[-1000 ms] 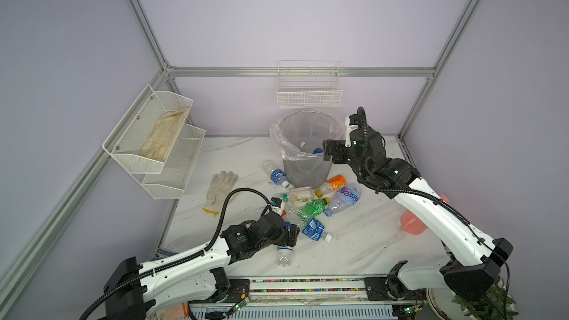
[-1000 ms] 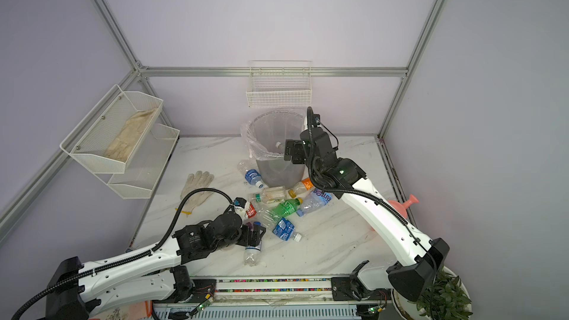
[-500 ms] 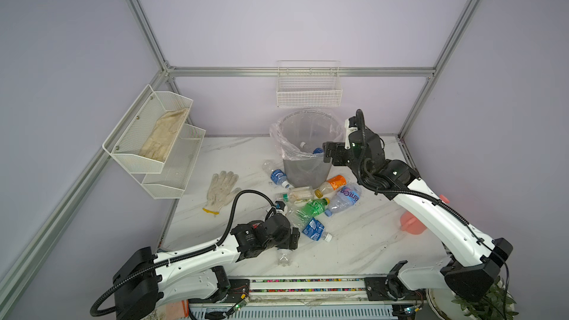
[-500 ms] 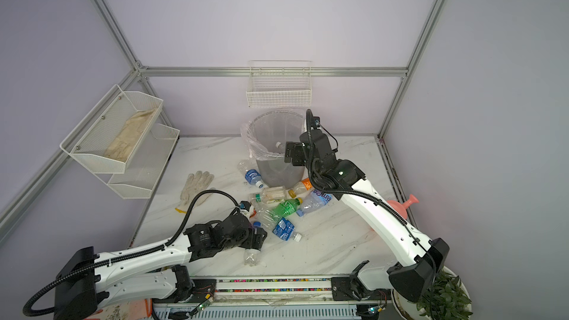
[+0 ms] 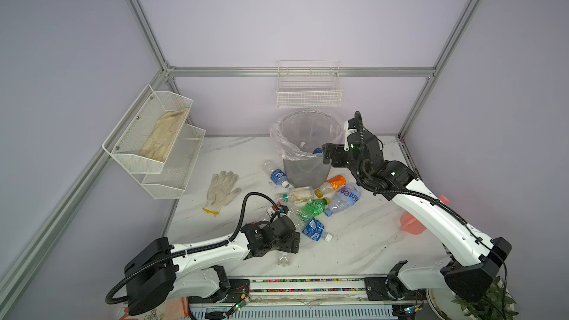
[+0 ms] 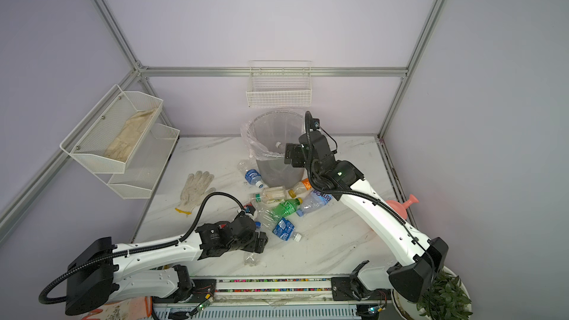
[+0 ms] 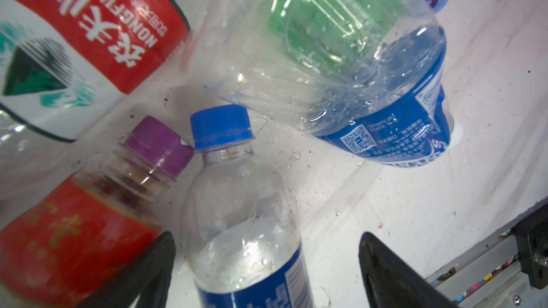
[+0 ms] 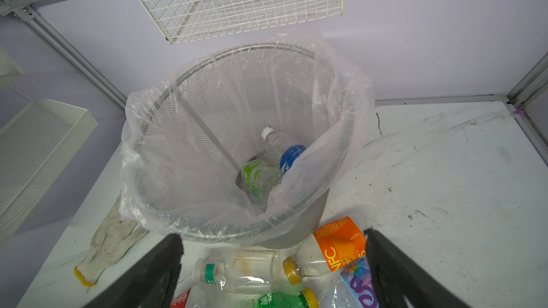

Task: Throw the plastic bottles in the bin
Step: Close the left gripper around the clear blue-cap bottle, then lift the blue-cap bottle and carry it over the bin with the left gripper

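Several plastic bottles [image 5: 311,207] lie in a heap in front of the bin [image 5: 308,170], a grey mesh basket lined with a clear bag. Two bottles [image 8: 284,151] lie inside it. My left gripper [image 7: 267,265] is low at the heap's near edge, open, its fingers either side of a clear blue-capped bottle [image 7: 243,217]; the finger on one side stands clear of it. That bottle's base [image 5: 283,259] sticks out below the left gripper [image 5: 289,241]. My right gripper [image 5: 331,156] hangs open and empty by the bin's front right rim, over an orange-labelled bottle [image 8: 332,247].
A white knitted glove [image 5: 221,190] lies left of the heap. A white mesh two-tier shelf [image 5: 160,140] hangs on the left wall and a wire basket [image 5: 308,90] on the back wall above the bin. A pink object [image 5: 411,224] sits at the table's right edge.
My left arm has dropped lower towards the table over the near bottle and its jaws have narrowed a little. The right gripper has dipped slightly by the bin.
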`<state>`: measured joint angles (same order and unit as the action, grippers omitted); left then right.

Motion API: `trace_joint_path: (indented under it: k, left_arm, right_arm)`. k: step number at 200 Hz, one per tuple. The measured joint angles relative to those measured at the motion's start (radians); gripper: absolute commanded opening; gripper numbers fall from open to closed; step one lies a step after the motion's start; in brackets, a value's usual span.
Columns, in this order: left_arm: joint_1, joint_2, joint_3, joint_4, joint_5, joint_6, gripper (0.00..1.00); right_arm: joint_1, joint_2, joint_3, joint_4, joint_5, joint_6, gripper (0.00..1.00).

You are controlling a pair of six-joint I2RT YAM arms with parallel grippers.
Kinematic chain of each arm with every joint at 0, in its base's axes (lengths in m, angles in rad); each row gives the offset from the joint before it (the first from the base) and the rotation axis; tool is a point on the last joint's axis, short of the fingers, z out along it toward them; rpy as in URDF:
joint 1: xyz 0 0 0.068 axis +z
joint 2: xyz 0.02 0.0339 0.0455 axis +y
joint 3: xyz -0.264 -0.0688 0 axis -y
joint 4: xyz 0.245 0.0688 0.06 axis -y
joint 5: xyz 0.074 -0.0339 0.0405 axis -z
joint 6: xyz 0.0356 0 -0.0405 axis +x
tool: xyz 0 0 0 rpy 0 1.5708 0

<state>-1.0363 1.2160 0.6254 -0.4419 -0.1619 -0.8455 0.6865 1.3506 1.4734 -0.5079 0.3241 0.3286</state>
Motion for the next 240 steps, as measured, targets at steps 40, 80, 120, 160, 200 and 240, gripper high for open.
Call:
trace_joint_path:
  k: [40, 80, 120, 160, 200, 240]
  left_arm:
    - [-0.007, 0.035, 0.000, 0.003, 0.003, -0.008, 0.90]
    - [-0.022, 0.079, 0.000, 0.007, 0.002, -0.012, 0.85]
    - [-0.041, 0.126, 0.000, 0.007, -0.003, -0.029, 0.65]
    - [-0.061, 0.130, 0.001, 0.014, -0.009, -0.035, 0.42]
    - [-0.085, 0.115, 0.002, -0.003, -0.034, -0.032, 0.38]
    - [-0.114, 0.043, 0.011, -0.054, -0.080, -0.012, 0.37]
  right_arm:
    - [0.000, -0.006, -0.015, 0.000, -0.003, 0.004, 0.97]
    - [0.000, -0.020, -0.023, 0.000, -0.002, 0.016, 0.97]
    - [0.000, -0.030, -0.029, 0.000, -0.002, 0.026, 0.97]
    - [0.000, -0.037, -0.034, -0.001, -0.002, 0.028, 0.97]
    - [0.000, -0.039, -0.034, -0.001, -0.002, 0.030, 0.97]
    - [0.000, -0.050, -0.039, -0.002, -0.002, 0.033, 0.97]
